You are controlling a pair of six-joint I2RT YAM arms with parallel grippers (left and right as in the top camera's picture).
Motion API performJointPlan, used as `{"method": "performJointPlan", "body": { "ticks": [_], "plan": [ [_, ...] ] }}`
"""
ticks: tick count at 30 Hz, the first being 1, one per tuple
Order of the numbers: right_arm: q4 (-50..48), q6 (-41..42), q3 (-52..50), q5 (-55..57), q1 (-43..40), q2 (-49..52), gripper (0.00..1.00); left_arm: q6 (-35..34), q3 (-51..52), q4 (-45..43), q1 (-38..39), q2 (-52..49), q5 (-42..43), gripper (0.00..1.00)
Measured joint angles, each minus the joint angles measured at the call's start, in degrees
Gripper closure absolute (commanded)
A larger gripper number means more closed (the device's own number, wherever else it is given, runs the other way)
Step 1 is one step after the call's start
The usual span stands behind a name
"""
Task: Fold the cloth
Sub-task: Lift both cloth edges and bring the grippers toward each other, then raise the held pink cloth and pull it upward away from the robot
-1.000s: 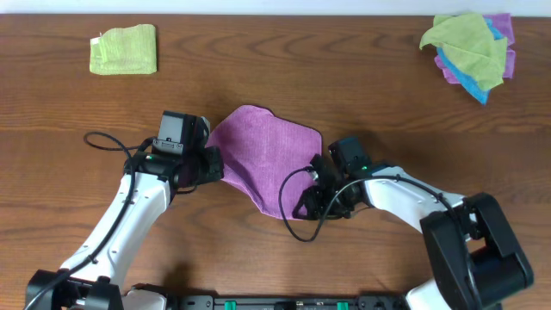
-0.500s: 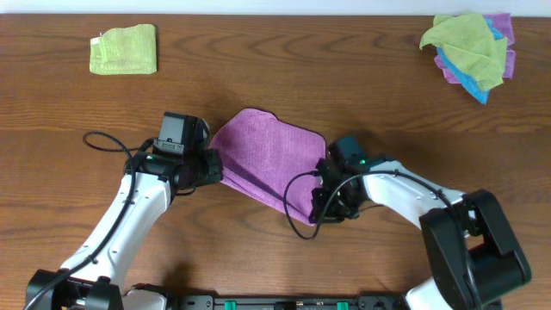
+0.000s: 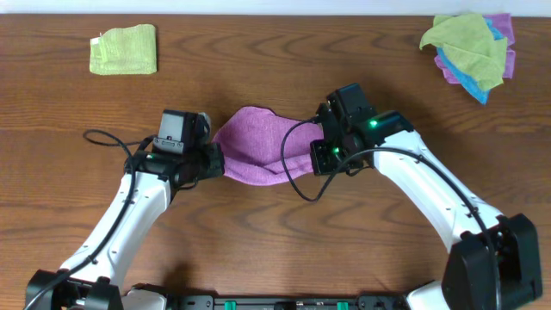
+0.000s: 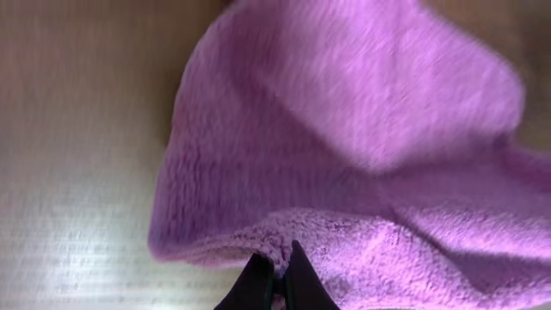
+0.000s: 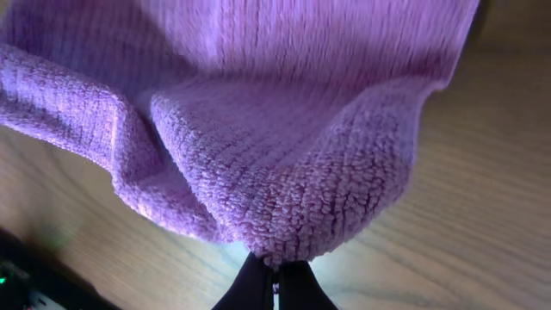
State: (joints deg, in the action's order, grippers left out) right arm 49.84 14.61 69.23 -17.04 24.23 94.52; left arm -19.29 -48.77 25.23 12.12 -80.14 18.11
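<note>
The lilac-purple cloth [image 3: 258, 151] lies in the middle of the table, bunched and partly lifted between both arms. My left gripper [image 3: 217, 164] is shut on the cloth's near left corner; in the left wrist view its dark fingers [image 4: 277, 275] pinch the fuzzy hem of the cloth [image 4: 362, 146]. My right gripper [image 3: 314, 155] is shut on the cloth's right corner, raised off the wood. In the right wrist view the cloth [image 5: 284, 164] hangs folded over from the pinched tips of the right gripper [image 5: 275, 274].
A folded yellow-green cloth [image 3: 125, 49] lies at the back left. A heap of yellow-green, blue and purple cloths [image 3: 472, 47] sits at the back right corner. A black cable [image 3: 103, 139] loops by the left arm.
My right gripper closed on the cloth's near right corner and carried it up and back, drawing the front edge over the cloth. The left arm stayed put, still gripping.
</note>
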Motion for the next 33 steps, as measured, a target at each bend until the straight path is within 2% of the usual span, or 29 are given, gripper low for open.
{"method": "performJointPlan", "body": {
  "ticks": [6, 12, 22, 28, 33],
  "plan": [
    [-0.96, -0.15, 0.7, 2.64, 0.0, 0.0, 0.99, 0.02, -1.49, -7.43, 0.0, 0.02, 0.11, 0.94],
    [-4.31, 0.26, 0.74, 5.77, -0.17, 0.0, 0.98, 0.02, -1.51, -10.27, 0.0, -0.5, -0.11, 0.94],
    [-9.81, 1.42, 1.03, 8.39, -1.2, 2.6, 0.98, 0.0, -1.55, -17.88, 0.0, -8.5, -0.09, 0.94],
    [-10.62, 3.21, 1.09, 8.98, -2.03, 5.53, 0.99, 0.02, -1.97, -18.05, 0.0, -8.59, 0.42, 0.94],
    [-10.36, 3.5, 3.82, 8.81, -2.6, 5.55, 0.99, 1.4, -7.21, -16.85, 0.0, -8.61, 0.98, 0.94]
  ]
}}
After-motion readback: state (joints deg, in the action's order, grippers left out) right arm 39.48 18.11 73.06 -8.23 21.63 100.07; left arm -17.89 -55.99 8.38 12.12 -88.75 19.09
